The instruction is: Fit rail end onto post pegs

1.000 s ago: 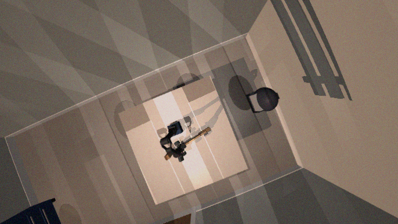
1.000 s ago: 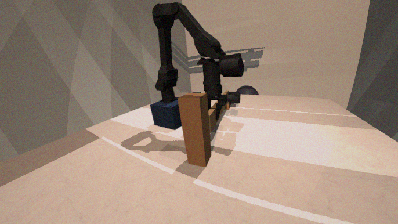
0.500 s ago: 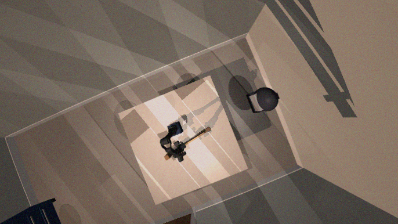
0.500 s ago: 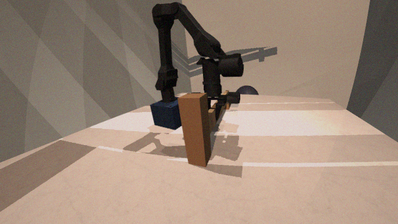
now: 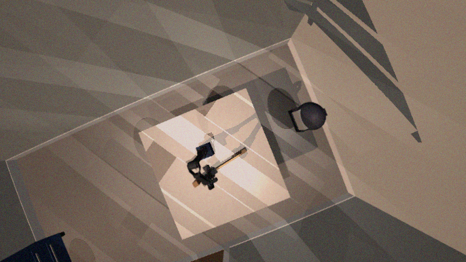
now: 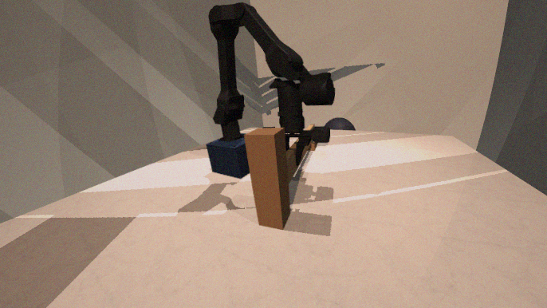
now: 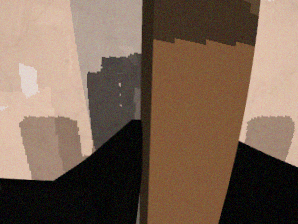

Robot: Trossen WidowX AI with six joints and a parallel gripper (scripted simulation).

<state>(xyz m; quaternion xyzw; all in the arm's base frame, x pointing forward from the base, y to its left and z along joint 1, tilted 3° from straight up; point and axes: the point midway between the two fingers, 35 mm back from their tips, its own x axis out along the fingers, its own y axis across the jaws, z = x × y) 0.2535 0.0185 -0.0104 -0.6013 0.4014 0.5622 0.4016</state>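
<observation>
The rail (image 5: 231,159) (image 6: 292,163) (image 7: 200,100) runs from the low footboard block (image 5: 243,151) (image 6: 313,147) toward the upright post (image 5: 195,183) (image 6: 266,179). My gripper (image 5: 210,174) (image 6: 294,147) (image 7: 162,129) is shut on the rail near its post end, with a black finger on each side in the wrist view. The near part of the rail is held above the table, behind the post's upper half in the exterior view. The pegs, the holes and any gap between rail and post are hidden. The fit in the far bracket is too small to tell.
The arm's dark blue base (image 5: 205,150) (image 6: 227,157) stands on the table (image 5: 261,183) (image 6: 379,247) beside the rail. The arm arches above it. A dark round-seated chair (image 5: 313,116) (image 6: 340,124) is beyond the table. Stripes of light and shadow cross the table.
</observation>
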